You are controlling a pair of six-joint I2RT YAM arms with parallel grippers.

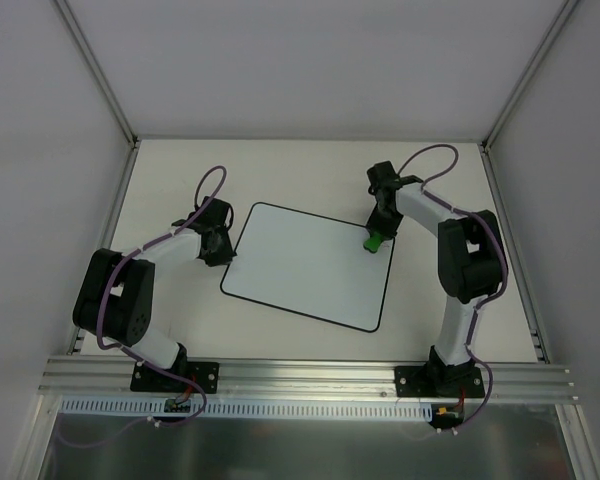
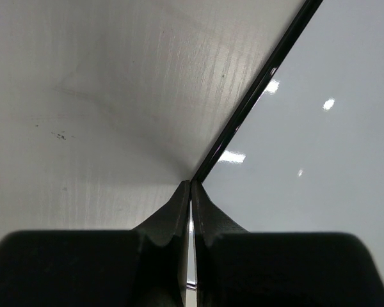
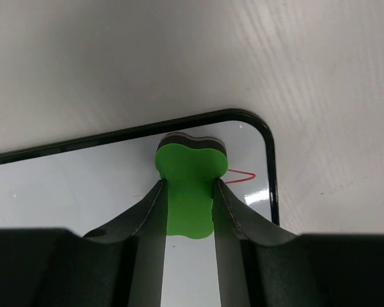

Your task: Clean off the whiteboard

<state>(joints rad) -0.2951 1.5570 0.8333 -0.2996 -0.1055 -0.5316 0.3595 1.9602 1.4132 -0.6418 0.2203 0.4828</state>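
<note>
The whiteboard (image 1: 305,265) lies flat in the middle of the table, white with a thin black border. My right gripper (image 1: 376,238) is shut on the green eraser (image 3: 189,185) and presses it on the board's far right corner. A short red mark (image 3: 240,177) shows just right of the eraser, and faint red specks lie on the board (image 3: 64,185). My left gripper (image 2: 191,185) is shut, its tips at the board's left black edge (image 2: 256,89). In the top view it (image 1: 223,247) sits against the board's left side.
Grey walls enclose the table (image 1: 180,170) on three sides. An aluminium rail (image 1: 310,375) runs along the near edge with both arm bases on it. Bare table surface lies beyond and beside the board.
</note>
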